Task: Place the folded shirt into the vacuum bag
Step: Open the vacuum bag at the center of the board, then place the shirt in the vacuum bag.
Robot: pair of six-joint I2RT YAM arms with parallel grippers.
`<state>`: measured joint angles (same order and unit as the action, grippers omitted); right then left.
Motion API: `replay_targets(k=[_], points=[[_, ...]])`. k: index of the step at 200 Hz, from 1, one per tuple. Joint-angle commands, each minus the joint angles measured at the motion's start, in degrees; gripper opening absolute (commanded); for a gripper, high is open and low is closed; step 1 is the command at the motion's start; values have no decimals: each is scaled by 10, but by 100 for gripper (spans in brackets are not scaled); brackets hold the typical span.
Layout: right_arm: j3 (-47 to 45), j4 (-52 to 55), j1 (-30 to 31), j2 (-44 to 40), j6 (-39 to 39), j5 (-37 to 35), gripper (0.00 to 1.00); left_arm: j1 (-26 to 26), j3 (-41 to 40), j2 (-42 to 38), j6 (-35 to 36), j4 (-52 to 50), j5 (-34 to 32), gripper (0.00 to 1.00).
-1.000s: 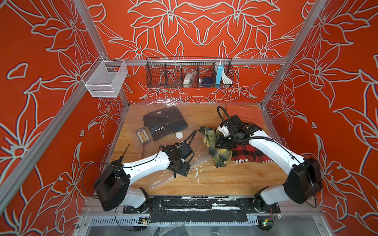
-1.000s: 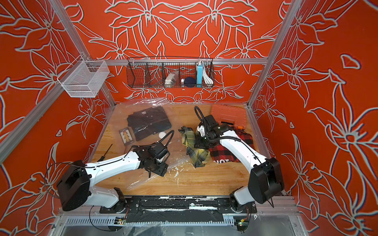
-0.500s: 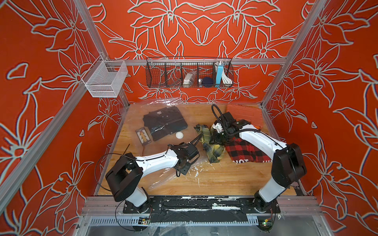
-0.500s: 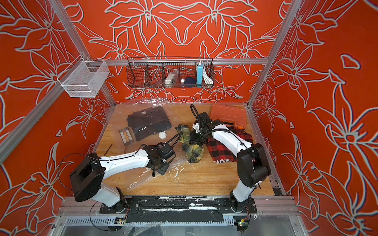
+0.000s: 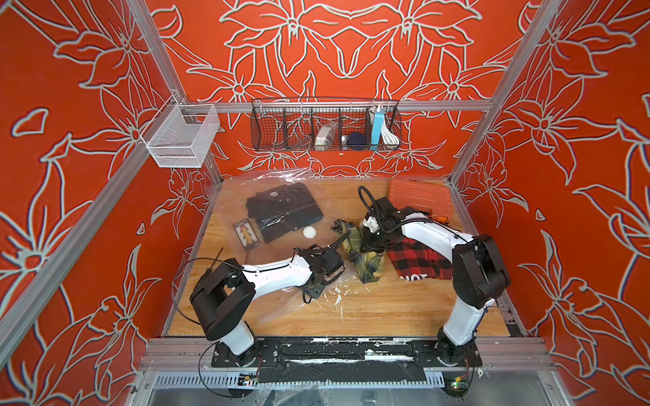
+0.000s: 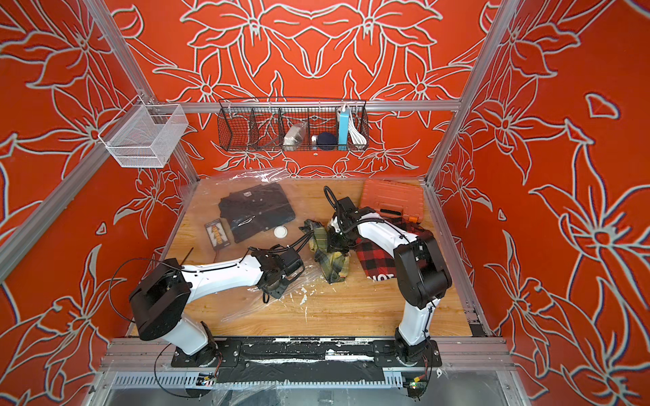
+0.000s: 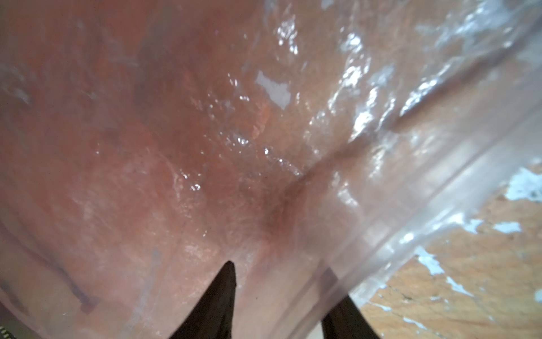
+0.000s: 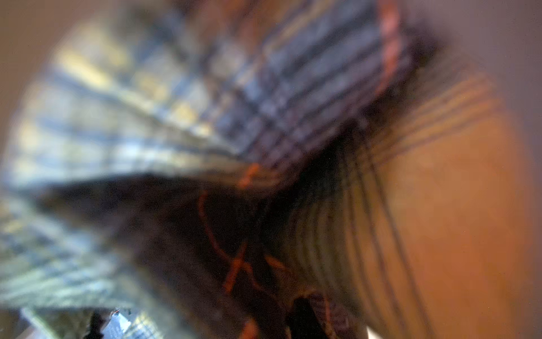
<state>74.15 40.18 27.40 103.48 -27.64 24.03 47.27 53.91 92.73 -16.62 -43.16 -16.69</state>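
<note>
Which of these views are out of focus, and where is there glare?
Right wrist view: the green plaid shirt is heavily blurred, very near the lens. Left wrist view: bright glare patches on the crinkled vacuum bag; the wooden table beside it is sharper. Both top views: in focus, with slight sheen on the bag.
</note>
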Motion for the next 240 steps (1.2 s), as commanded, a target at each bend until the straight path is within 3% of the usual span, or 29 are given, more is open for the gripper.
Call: replay_targets(k=[1, 28, 52, 94, 129, 150, 167, 200, 240], points=[[4, 16, -10, 15, 21, -46, 0, -3, 12, 12, 7, -17, -6, 36], [31, 50, -14, -56, 42, -36, 0, -5, 18, -6, 50, 16, 19, 16], [43, 99, -36, -148, 46, -37, 0, -17, 45, -38, 66, 30, 58, 5], [-66, 125, -38, -311, 31, 14, 0, -47, 111, -85, 70, 0, 88, 0], [-96, 131, 65, -407, 10, 35, 0, -77, 164, -97, 47, -33, 103, 0], [-100, 90, 164, -409, -17, 42, 0, -88, 191, -102, 29, -50, 106, 0], [-126, 31, 208, -384, -29, 52, 0, -90, 208, -112, 19, -55, 107, 0], [-112, -57, 230, -302, -7, 46, 0, -90, 212, -147, 10, -36, 131, 0], [-139, -55, 230, -200, 16, 9, 0, -90, 245, -168, 12, -38, 135, 0]])
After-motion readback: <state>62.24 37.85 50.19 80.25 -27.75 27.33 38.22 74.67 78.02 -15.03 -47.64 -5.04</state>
